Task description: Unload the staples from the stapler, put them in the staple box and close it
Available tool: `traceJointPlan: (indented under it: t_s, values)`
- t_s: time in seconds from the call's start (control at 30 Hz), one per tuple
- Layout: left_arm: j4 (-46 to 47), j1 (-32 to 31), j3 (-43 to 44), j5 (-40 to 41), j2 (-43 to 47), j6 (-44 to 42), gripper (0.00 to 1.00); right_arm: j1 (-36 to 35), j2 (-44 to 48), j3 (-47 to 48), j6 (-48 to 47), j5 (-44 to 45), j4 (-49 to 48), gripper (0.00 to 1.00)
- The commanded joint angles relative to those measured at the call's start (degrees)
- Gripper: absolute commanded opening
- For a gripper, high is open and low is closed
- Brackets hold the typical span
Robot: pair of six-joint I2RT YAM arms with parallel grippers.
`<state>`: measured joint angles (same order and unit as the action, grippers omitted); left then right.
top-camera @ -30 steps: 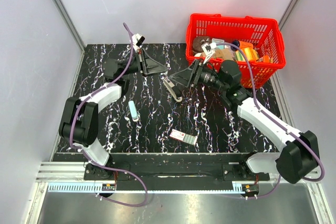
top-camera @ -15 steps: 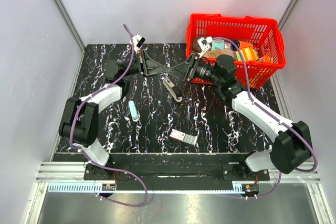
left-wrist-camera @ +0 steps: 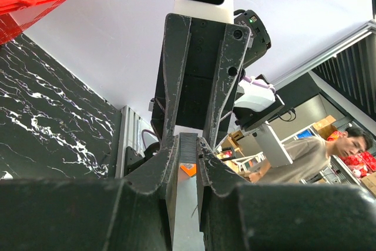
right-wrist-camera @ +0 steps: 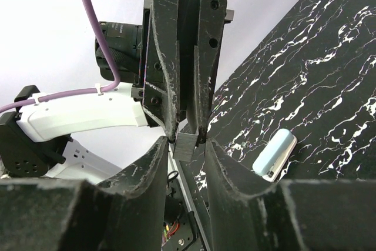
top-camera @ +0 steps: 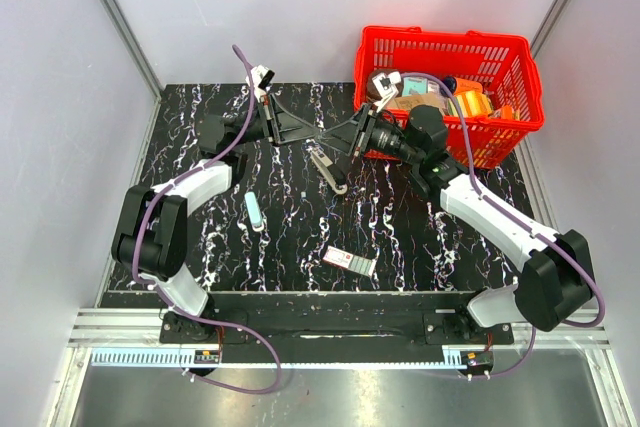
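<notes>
The small silvery-grey hinged stapler (top-camera: 330,169) lies near the middle of the black, white-veined bench (top-camera: 400,237). Neither arm touches it, and it sits just at 6 o'clock of the spot where the two arms meet tip to tip above it. The left arm's fingers (left-wrist-camera: 167,157) are closed on a short grey ribbed strip of staples (left-wrist-camera: 188,148), gripping one end so the other juts free for a second hold. The right arm's fingers (right-wrist-camera: 155,168) face them head-on and straddle that free end. They stand a little apart, with slivers of gap on either side, so I judge this a mid-air hand-over not yet made firm. With the strip out, the stapler is probably already emptied, though whether it lies hinged open is too small to tell. The red plastic basket (top-camera: 445,35) at 2 o'clock of the stapler, the pale blue tube (top-camera: 254,212) at 8 o'clock and the pink-and-white box (top-camera: 348,261) at 6 o'clock all lie apart from the exchange.
</notes>
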<state>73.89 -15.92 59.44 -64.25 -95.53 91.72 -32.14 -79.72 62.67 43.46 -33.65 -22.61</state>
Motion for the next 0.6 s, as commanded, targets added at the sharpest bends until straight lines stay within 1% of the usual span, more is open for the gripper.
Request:
traceJointPlan:
  t_s: [0.0, 0.13, 0.2, 0.33, 0.4, 0.53, 0.57]
  values:
    - [14.53, 0.37, 1.29, 2.11, 0.6, -1.46, 0.08, -0.82, 1.15, 0.96, -0.48, -1.07, -2.26, 0.33]
    - [14.44, 0.45, 0.85, 2.11, 0.78, -1.55, 0.08, -0.91, 0.71, 1.05, -0.31, -1.24, -2.61, 0.22]
    - [14.36, 0.37, 0.85, 2.11, 0.78, -1.55, 0.09, -1.08, 0.71, 0.87, -0.31, -1.16, -2.79, 0.19]
    - [13.13, 0.45, 1.03, 2.2, 0.52, -2.51, 0.12, -1.26, 1.32, 0.52, -1.1, -0.89, -1.83, 0.07]
    - [12.51, 0.63, 0.94, 2.28, 0.43, -2.95, 0.13, -1.26, 1.94, 0.08, -1.36, -0.72, -1.21, 0.05]
    - [13.3, 0.89, 1.29, 2.64, -0.27, -2.16, 0.13, -1.26, 2.64, -0.71, -1.63, -0.28, -0.68, 0.05]
    - [13.47, 0.89, 1.29, 2.72, -0.28, -2.16, 0.13, -1.26, 2.47, -0.71, -1.54, -0.45, -0.68, 0.07]
